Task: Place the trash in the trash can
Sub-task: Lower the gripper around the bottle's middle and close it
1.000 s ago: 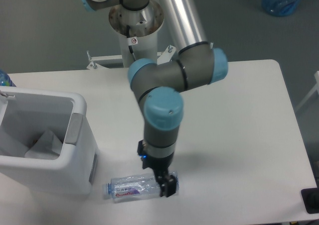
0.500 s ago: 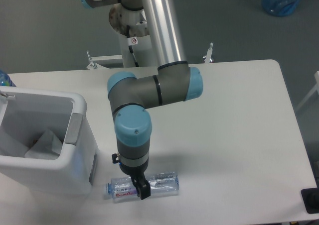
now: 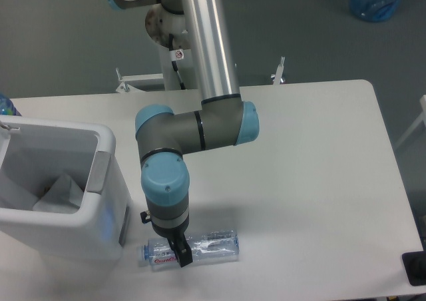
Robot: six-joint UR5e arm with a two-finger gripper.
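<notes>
Lying flat on the table (image 3: 313, 181): squashed clear bottle (image 3: 193, 249), blue cap, purple label | gripper (image 3: 181, 254) over it, jaw gap hidden | white trash can (image 3: 100, 201) beside it.

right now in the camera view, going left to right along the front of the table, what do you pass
large white rectangular plastic bin → blue cap end of the crushed clear plastic bottle → the hand over the bottle → bare white table
</notes>
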